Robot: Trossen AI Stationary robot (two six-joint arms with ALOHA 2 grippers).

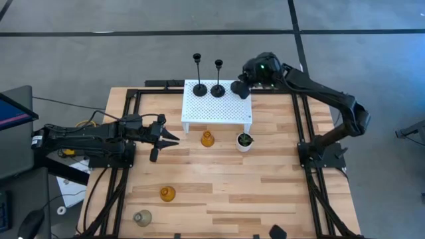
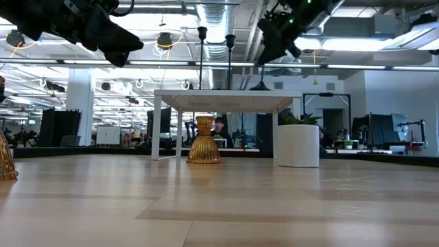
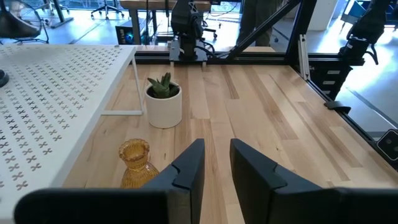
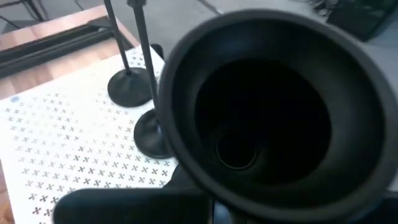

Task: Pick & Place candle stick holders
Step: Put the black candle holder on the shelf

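right gripper [image 1: 243,89] hangs over the far right corner of the white perforated stand [image 1: 217,110], its fingers clamped together on the third black holder [image 4: 261,112], whose hollow round cup fills the right wrist view. just beside that claw, on the stand's far edge, two black holders stand upright: the taller black holder [image 1: 198,75] farther from it, the shorter black holder [image 1: 218,78] nearer. their thin stems rise close to the held piece, and their bases take up the stand's far strip next to the claw.

left gripper [image 1: 167,138] hovers above the table [image 1: 265,192] at the stand's left side, fingers slightly apart and holding nothing. just ahead of its tips, in front of the stand, sits an amber glass holder [image 1: 207,138], with a small white pot [image 1: 244,141] and its green plant beyond it. a stand leg rises beside that amber piece. well behind this claw, near the table's front left, stand a second amber holder [image 1: 167,194] and a pale grey holder [image 1: 142,218], close together.
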